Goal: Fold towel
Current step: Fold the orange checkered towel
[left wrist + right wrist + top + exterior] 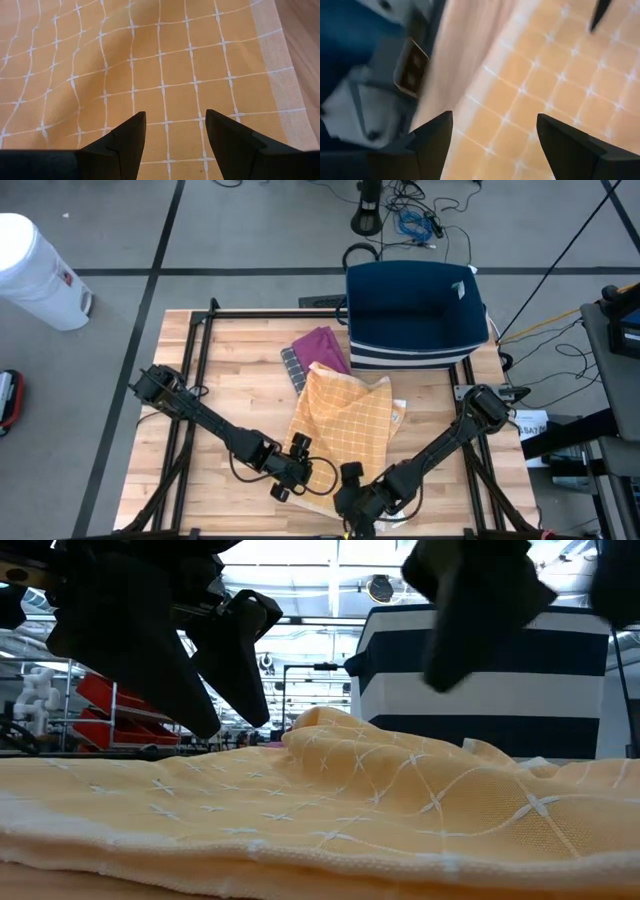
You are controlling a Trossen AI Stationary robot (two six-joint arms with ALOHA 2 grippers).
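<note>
Orange grid towel (345, 430) lies mid-table, toward the near edge, long axis running from the near edge back toward the navy striped bin (415, 315) at the far edge. It is already doubled up somewhat and rumpled, with a raised hump toward the far end in the low view. A maroon cloth (322, 345) and a dark grey checked cloth (292, 367) sit just beyond its far end, partly under it.

My left gripper (292, 470) is at the towel's near-left corner, jaws spread wide, nothing in them; wrist view shows flat weave under the fingers (125, 142) and the white-banded hem running off to one side. My right gripper (355, 500) is at the near edge of the towel, right beside the left one, also spread wide and empty, fingers (432, 142) hanging over cloth with bare wood alongside.

Key relation: towel stretches away from both grippers, toward the bin. Both sit over the near hem, left on the left corner, right nearer the middle than the right corner.

Judgement: next fold likely needs near-hem pinches carried along the long axis to the far end. Right looks off the corner, so I'd probably shift it outward first. Risk: pinching only the top layer.
</note>
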